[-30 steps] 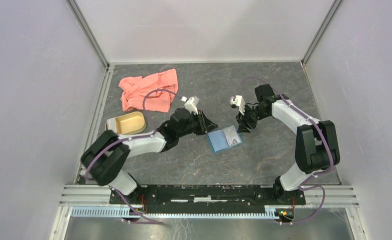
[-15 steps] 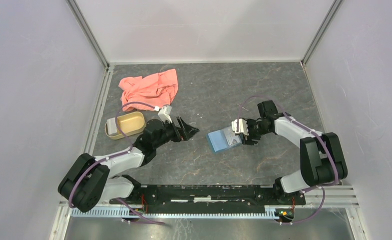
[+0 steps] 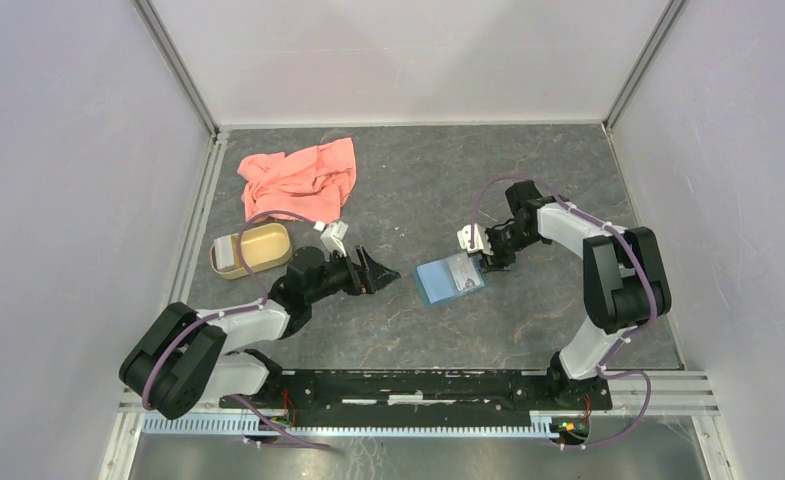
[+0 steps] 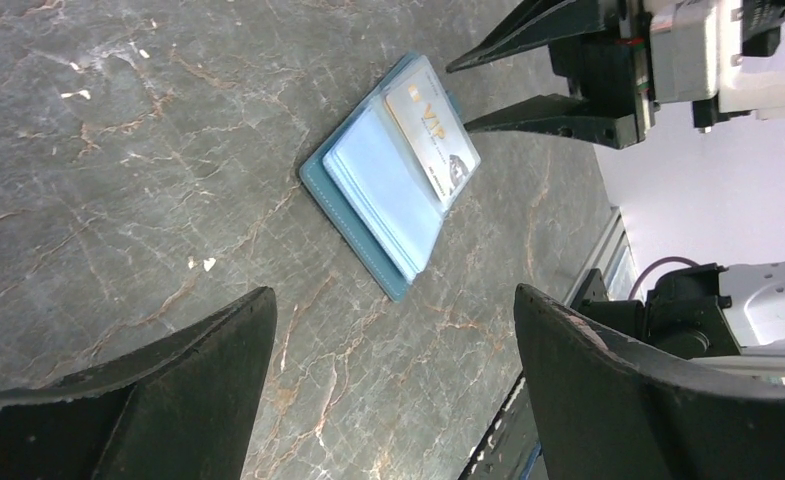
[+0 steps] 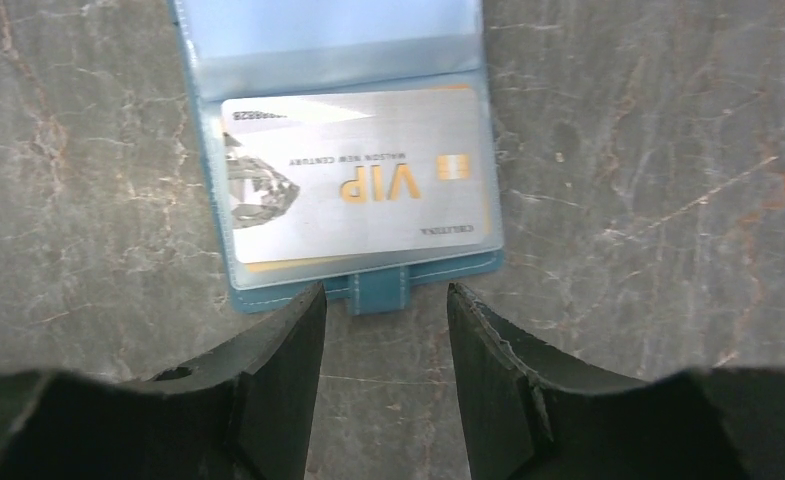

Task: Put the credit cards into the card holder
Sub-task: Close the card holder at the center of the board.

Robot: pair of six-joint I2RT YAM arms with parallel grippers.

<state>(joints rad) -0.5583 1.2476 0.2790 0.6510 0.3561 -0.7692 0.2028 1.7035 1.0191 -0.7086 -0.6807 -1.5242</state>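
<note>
The teal card holder (image 3: 450,281) lies open and flat on the dark stone table, also seen in the left wrist view (image 4: 393,175). A pale silver credit card (image 5: 358,185) with gold VIP lettering sits in its clear sleeve (image 4: 433,135). My right gripper (image 5: 385,290) is open at the holder's right edge (image 3: 488,262). Its fingertips stand on either side of the small snap tab (image 5: 378,292) without touching it. My left gripper (image 4: 391,293) is wide open and holds nothing, a short way left of the holder (image 3: 378,272).
A tan oval dish (image 3: 258,246) with something pale at its left end lies left of the left arm. A salmon-pink cloth (image 3: 298,178) is bunched at the back left. Grey walls and rails enclose the table.
My left gripper has opened and drawn back to the left, away from the holder. My right gripper has come down to the holder's right edge, its jaws widening and then narrowing.
</note>
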